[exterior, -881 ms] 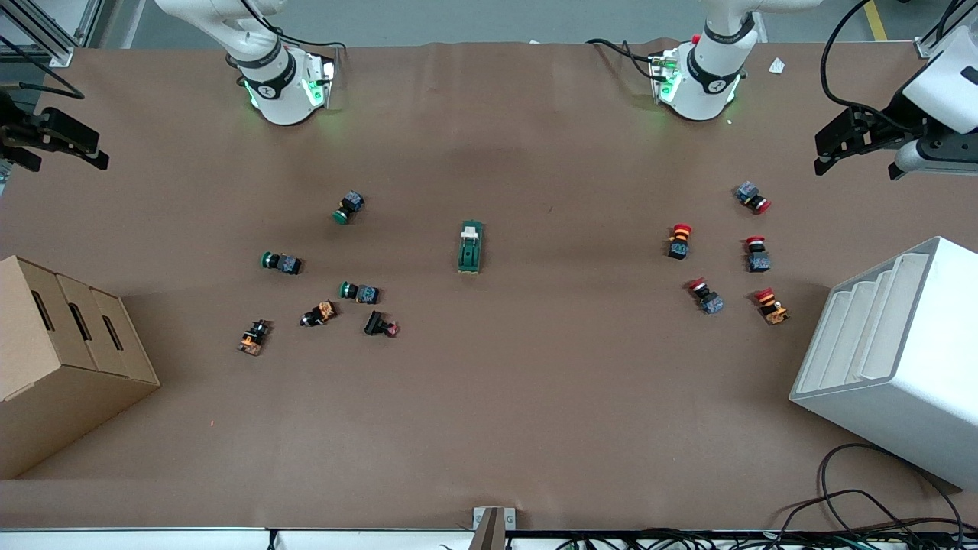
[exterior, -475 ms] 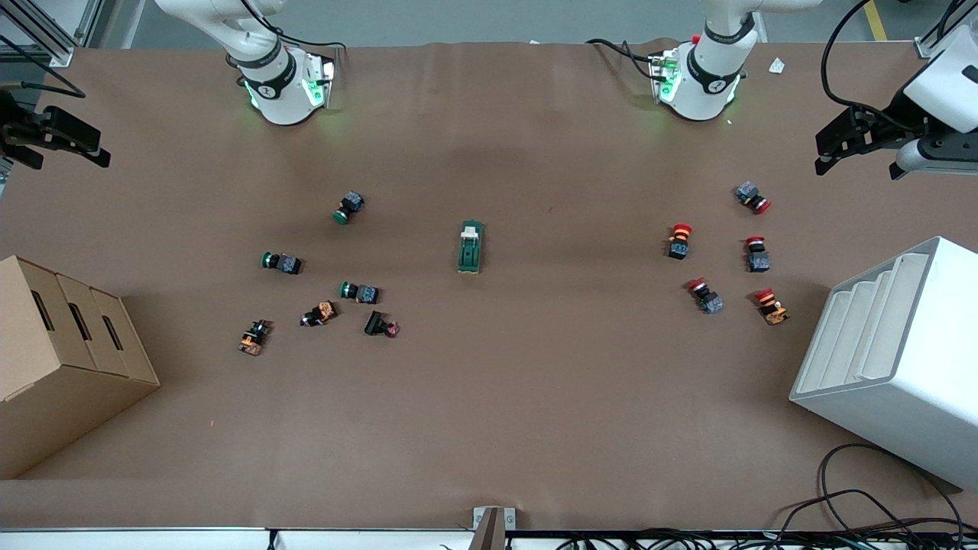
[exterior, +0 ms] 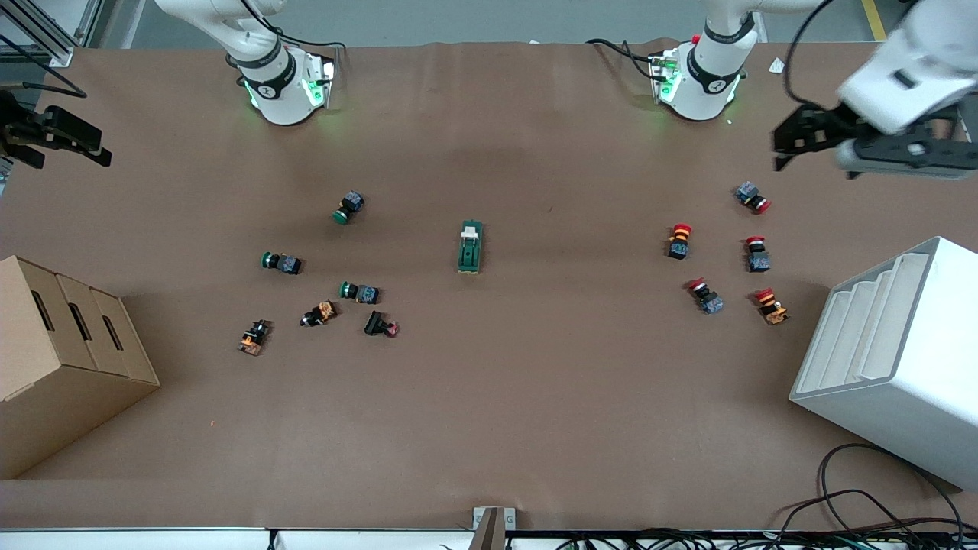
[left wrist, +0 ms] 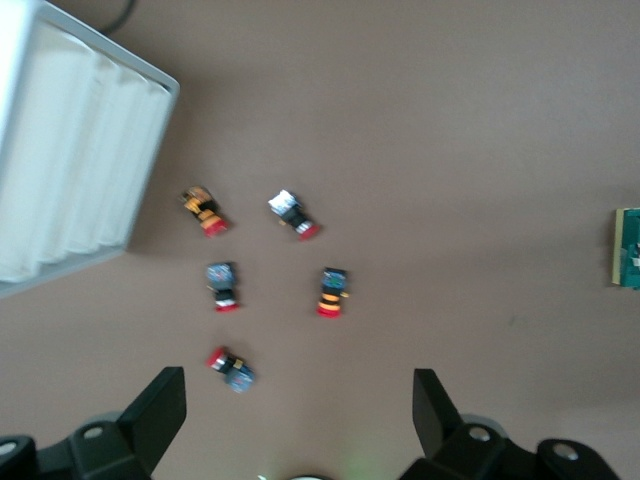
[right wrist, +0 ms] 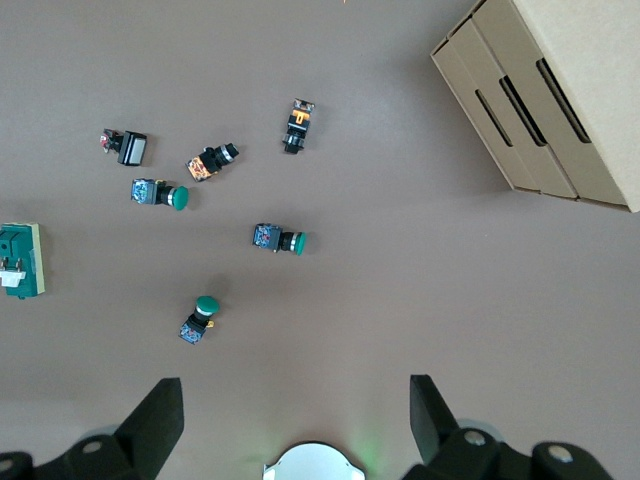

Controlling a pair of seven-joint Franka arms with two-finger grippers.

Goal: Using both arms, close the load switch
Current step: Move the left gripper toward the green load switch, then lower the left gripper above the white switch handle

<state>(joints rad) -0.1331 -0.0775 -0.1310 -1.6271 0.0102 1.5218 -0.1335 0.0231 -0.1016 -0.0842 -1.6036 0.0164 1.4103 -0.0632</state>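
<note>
Both grippers high over the table ends; load switch untouched mid-table.

White tiered bin (exterior: 894,359) stands at the left arm's end, cardboard box (exterior: 61,359) at the right arm's end; left gripper (exterior: 787,141) hangs released, fingers spread, over the red push buttons (exterior: 752,252); right gripper (exterior: 88,149) hangs spread too, over the table at its end; load switch (exterior: 471,247) lies flat between the two button clusters, green push buttons (exterior: 348,208) toward the right arm's end.

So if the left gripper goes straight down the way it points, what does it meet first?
Probably bare table. The left gripper, jaws open, hangs high over the red-capped buttons, which sit between the jaws' lines, so it may land among them. Depth is unclear.
</note>
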